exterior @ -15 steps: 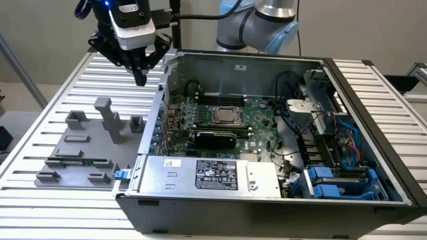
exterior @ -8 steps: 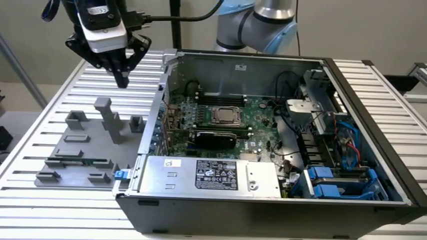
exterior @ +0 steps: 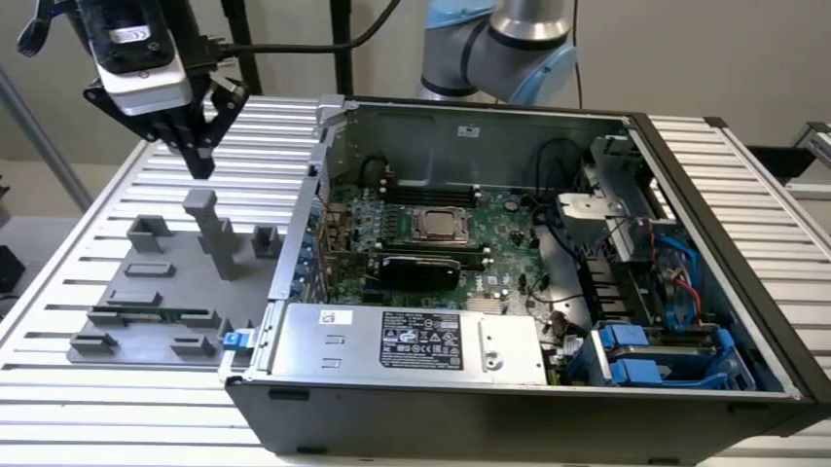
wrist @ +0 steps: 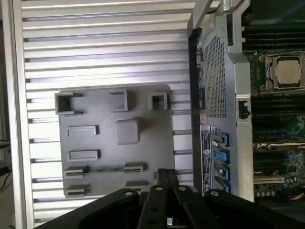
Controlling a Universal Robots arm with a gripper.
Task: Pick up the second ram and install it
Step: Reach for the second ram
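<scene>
Computer case (exterior: 520, 413) stands near right; left of it the second ram (exterior: 162, 314) lies in the grey fixture (exterior: 182, 292); the gripper (exterior: 201, 171), closed on nothing, hovers above its right part; approach step, I judge; grasping calls for opening, then descending nearer.

The light is bright and even, coming from above: the slatted aluminium table (exterior: 46, 326) looks pale, and its ribs give white glare in the wrist view. The blocks on the grey fixture plate (exterior: 182, 282) throw only soft, short shadows. The inside of the computer case (exterior: 520, 418) is dimmer, and the gripper (wrist: 167, 174), close to the wrist camera, is almost a black shape.
</scene>
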